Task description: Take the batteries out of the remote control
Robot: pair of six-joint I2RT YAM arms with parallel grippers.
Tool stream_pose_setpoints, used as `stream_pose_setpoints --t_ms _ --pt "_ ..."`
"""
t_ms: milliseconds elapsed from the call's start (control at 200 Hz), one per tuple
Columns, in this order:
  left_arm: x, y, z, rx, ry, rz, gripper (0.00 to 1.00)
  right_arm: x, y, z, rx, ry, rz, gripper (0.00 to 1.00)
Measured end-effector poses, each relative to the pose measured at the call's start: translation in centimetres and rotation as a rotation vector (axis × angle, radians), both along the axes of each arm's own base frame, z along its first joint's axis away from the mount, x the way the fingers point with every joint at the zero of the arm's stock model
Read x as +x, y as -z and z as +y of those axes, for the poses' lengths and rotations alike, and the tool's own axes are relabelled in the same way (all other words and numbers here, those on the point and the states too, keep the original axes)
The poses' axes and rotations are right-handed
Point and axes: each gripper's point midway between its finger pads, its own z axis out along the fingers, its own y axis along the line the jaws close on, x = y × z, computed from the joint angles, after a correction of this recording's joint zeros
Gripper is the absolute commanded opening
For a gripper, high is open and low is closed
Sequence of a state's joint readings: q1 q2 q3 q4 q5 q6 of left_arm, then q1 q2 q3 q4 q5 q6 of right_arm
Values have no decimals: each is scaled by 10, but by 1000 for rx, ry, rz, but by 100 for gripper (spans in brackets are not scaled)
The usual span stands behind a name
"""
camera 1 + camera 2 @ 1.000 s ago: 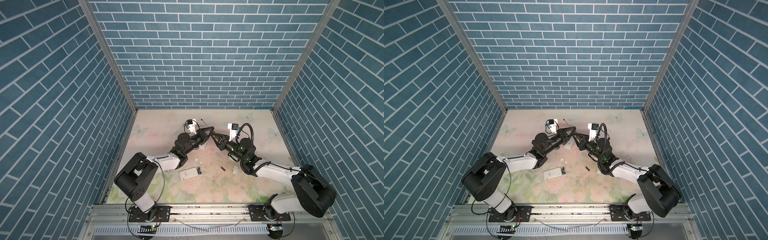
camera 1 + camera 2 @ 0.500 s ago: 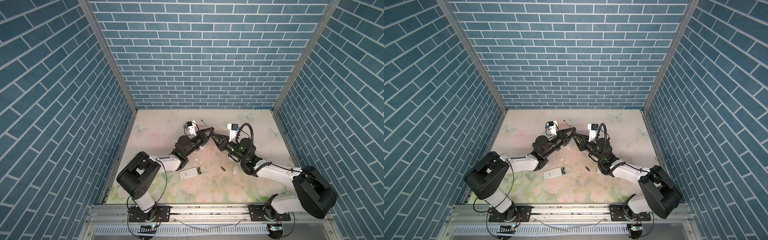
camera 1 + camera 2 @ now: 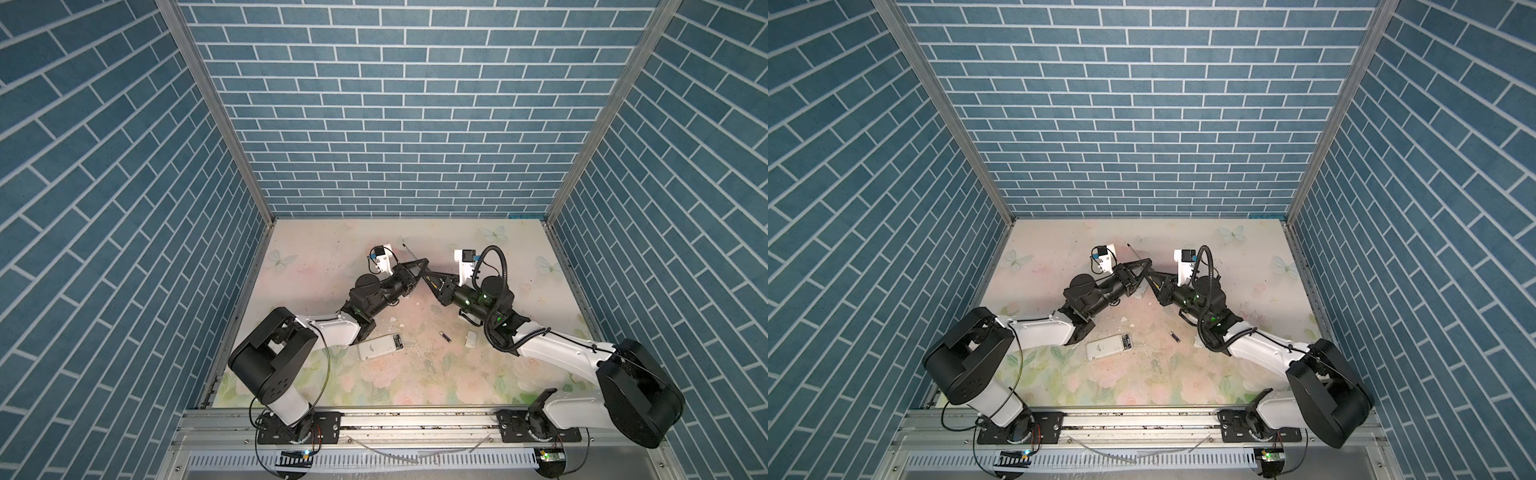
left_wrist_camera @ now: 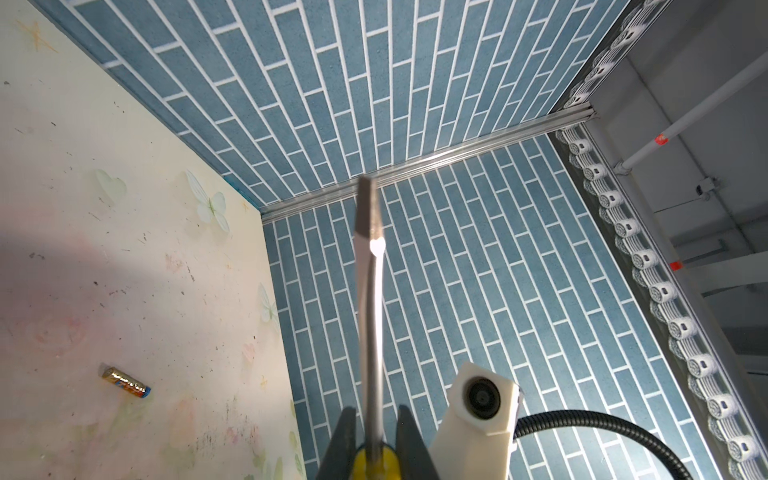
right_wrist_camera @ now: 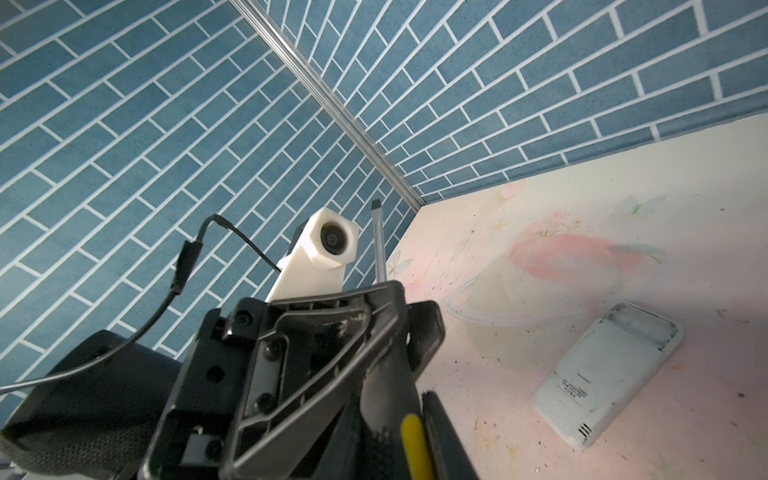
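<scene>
Left wrist view, battery (image 4: 126, 382): one loose battery, copper-gold with a blue end. It lies flat on the tabletop (image 4: 104, 249) with nothing touching it.
Top views, battery: shows as a small dark stick between the remote (image 3: 381, 347) and the white cover plate (image 3: 471, 338). It is apart from both and well away from the arm tips.
Handling: I judge it light, rigid and smooth-barrelled. It will likely roll, or squirt out if pinched off-centre.
Hold point: mid-barrel, jaws across the long axis. Tips need to go down almost onto the tabletop, since the battery lies low.
Remote: white, lying back up, battery bay open at one end. In the right wrist view I can make out no dark battery in the bay, but I can't be certain.
Screwdriver (image 4: 372, 291): held off the tabletop where the two arms meet, steel shaft sticking out past the jaws.
Left pincer (image 4: 376, 411): clenched on the screwdriver where the shaft enters the yellow handle.
Right pincer (image 5: 409, 424): tip to tip with the left one, yellow handle between its jaws. It looks to be grasping the screwdriver too.
Blocker: my read is that neither pincer is free for the battery while both hold the tool.
</scene>
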State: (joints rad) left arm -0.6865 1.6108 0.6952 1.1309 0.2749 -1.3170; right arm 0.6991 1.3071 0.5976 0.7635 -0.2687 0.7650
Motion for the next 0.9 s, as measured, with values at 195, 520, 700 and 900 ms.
stream_pose_setpoints --t_ms 195,520,700,900 --pt "-8 9 5 140 -9 -20 48 10 -9 -23 -65 107 10 0" --pt "-26 -5 36 342 -48 -86 31 9 -24 -40 -265 152 14 0" --pt "-32 16 76 525 -94 -24 18 -7 -5 -46 -454 87 79 0" --pt "-54 93 114 775 -79 148 9 -52 12 -46 -662 -43 141 0"
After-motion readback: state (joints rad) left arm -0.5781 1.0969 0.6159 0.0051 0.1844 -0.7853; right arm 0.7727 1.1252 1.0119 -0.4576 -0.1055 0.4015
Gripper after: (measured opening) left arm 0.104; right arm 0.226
